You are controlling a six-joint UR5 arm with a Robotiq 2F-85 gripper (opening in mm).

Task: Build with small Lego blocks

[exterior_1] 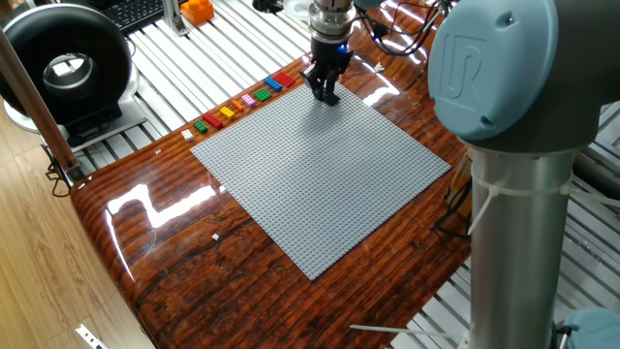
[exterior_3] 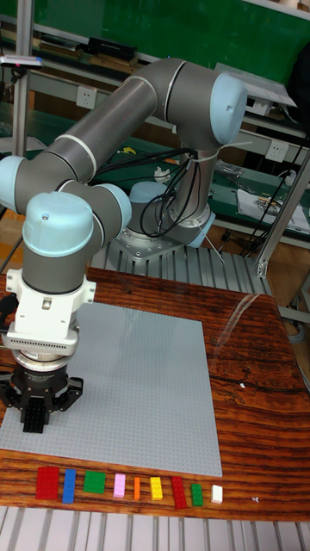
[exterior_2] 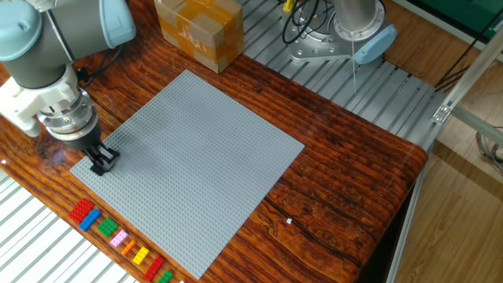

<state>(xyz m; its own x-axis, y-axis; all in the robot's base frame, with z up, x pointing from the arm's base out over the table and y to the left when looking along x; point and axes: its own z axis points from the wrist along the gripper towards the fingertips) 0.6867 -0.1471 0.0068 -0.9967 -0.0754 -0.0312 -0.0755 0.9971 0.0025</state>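
The small Lego blocks (exterior_1: pixel 242 101) lie in a row on the wood just beyond the grey baseplate (exterior_1: pixel 320 179), running from red and blue to green and white. The same row (exterior_2: pixel 122 240) (exterior_3: pixel 129 486) shows in both other views, along the table's edge. My gripper (exterior_1: pixel 325 94) hangs low over the baseplate's corner nearest the red end of the row. Its black fingers (exterior_2: pixel 100 163) stand partly open, and I see a black block between them. In the tall view the gripper (exterior_3: pixel 34 420) sits just above the plate (exterior_3: pixel 146 387), a short way from the row.
A cardboard box (exterior_2: pixel 199 30) stands past the plate's far corner. A black round device (exterior_1: pixel 66 63) and an orange object (exterior_1: pixel 197 11) sit on the slatted metal bench beyond the blocks. The arm's thick column (exterior_1: pixel 513 165) rises at the table's right side.
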